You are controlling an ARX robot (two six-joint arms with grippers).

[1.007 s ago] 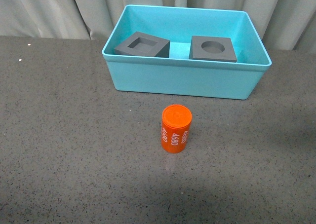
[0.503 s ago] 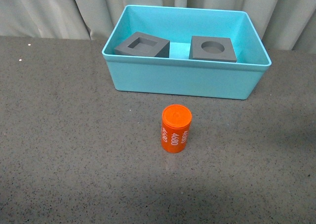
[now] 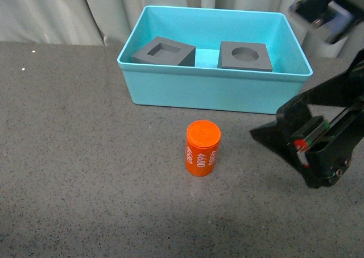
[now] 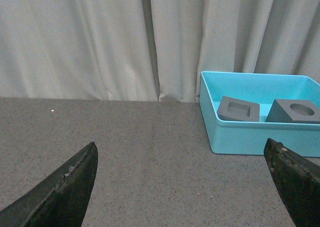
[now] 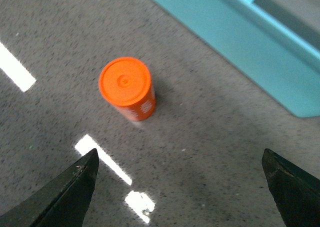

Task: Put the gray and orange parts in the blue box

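— So, nearest: why does the right gripper (image 5: 177,164) hang open, empty?
— Seemingly lining up on the orange cylinder (image 3: 202,147), upright on the table (image 3: 85,173) in front of the blue box (image 3: 213,70). Left gripper (image 4: 181,146), spread too, holds nothing.
— And beyond?
— Square-recess gray cube (image 3: 164,52) and round-recess gray cube (image 3: 245,56) already lie inside the box.

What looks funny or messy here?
Nothing is spilled or broken. The gray cube with the square recess sits askew in the blue box, turned at an angle to its walls, while the cube with the round recess lies straighter. The orange cylinder stands upright outside the box.
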